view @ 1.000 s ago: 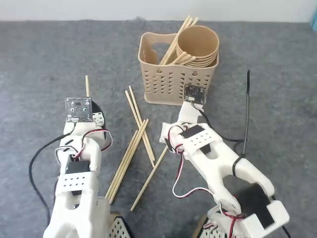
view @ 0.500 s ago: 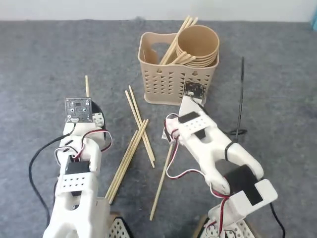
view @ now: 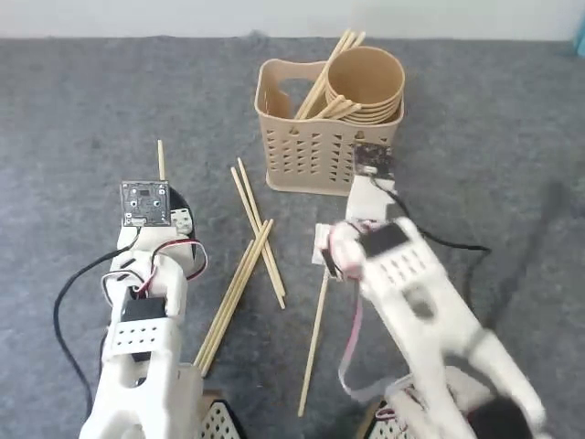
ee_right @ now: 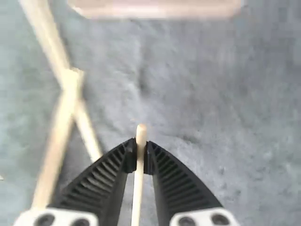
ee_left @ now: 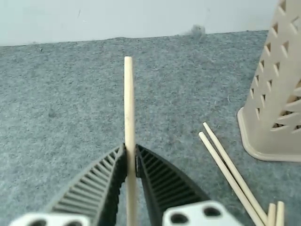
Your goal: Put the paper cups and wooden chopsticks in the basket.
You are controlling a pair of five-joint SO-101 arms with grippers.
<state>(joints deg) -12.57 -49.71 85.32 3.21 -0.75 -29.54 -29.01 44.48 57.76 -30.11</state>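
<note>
Left gripper (ee_left: 130, 154) fingers clamped on chopstick (ee_left: 128, 94). Right gripper (ee_right: 139, 150) fingers clamped on second chopstick (ee_right: 140, 133). Lift it high, clear basket (view: 311, 163) rim, hold tight, then drop.

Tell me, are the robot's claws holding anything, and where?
Yes. The left gripper pinches a chopstick partway along its length; the right gripper pinches a second chopstick close to its tip.

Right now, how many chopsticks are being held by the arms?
2. One chopstick is clamped in the left gripper; a second chopstick is in the right gripper, in front of the basket. Nothing hides either grip.
</note>
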